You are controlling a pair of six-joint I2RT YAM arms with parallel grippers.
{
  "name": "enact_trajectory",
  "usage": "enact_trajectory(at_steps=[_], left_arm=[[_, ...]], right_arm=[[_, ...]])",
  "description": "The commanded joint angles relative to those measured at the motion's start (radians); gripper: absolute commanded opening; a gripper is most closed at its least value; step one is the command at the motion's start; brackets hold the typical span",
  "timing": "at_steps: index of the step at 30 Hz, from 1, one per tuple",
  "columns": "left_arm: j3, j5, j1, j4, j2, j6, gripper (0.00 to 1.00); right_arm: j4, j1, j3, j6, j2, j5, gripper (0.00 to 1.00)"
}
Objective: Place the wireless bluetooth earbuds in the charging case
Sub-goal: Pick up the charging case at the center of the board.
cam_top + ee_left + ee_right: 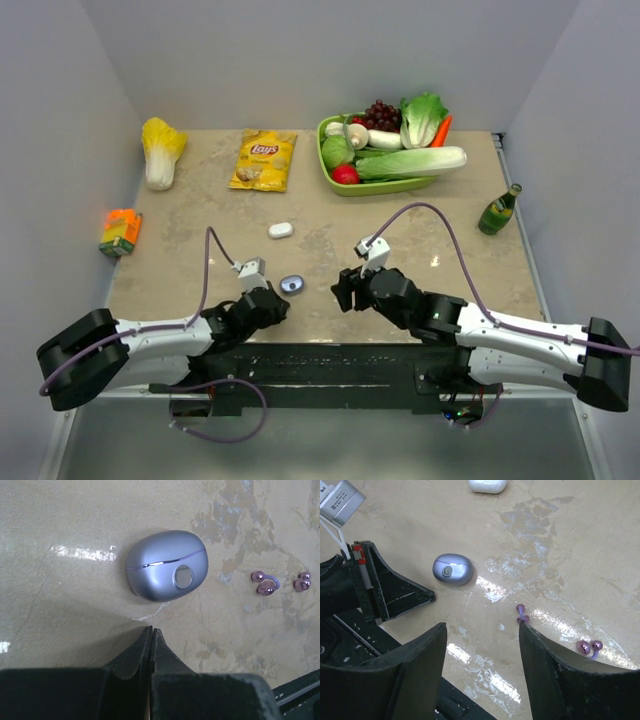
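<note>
Beige marbled tabletop (165,215) with plain grey walls boxing it in. At the top of the overhead view a green tray (385,187) is holding dark grapes (381,113), a leafy lettuce (423,115), a carrot (441,131), a long pale cabbage (420,160), a round green one and something red. The lilac charging case (167,565) is sitting shut in the lower middle of that view, right between the two grippers. Its seam is closed, so nothing inside is showing. A white case (280,230) is lying a bit further up, lid down too. The overhead is also catching a chip bag (263,160), a napa cabbage (161,150), an orange carton (120,231) and a green bottle (498,210), but the buds are way too tiny to pick out there. The wrist cams are doing that job: in the left wrist view, two lilac earbuds (265,582) are lying on the bare table to the right of the case, close together but not touching. Each is looking like shiny purple beads joined by a little arch. In the right wrist view one is lying just off the tip of the right-hand finger, the other at the lower right. The left gripper (151,630) is clenched tight on nothing, tips pointing at the case and stopping short of it. The right gripper (482,627) is hanging with its jaws spread, nothing between them.
</note>
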Motion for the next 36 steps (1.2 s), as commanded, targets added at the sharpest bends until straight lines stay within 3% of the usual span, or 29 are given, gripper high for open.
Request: enact_trajectory(at_steps=[1,8,30,33,36], left_arm=[[0.043,-0.030,0.037,0.009,0.040,0.025,0.00],[0.051,0.003,0.123,-0.014,0.054,0.055,0.00],[0.063,0.031,0.175,0.047,0.078,0.125,0.04],[0.075,0.022,0.175,-0.041,0.022,0.139,0.10],[0.092,0.031,0.172,-0.155,-0.060,0.173,0.32]], right_arm=[[-0.011,0.000,-0.007,0.002,-0.024,0.033,0.65],[-0.019,0.002,-0.017,0.002,-0.040,0.045,0.67],[-0.033,0.000,-0.037,0.018,-0.035,0.067,0.70],[-0.046,0.000,-0.035,0.016,-0.046,0.072,0.73],[-0.068,0.002,-0.023,0.004,-0.049,0.078,0.85]])
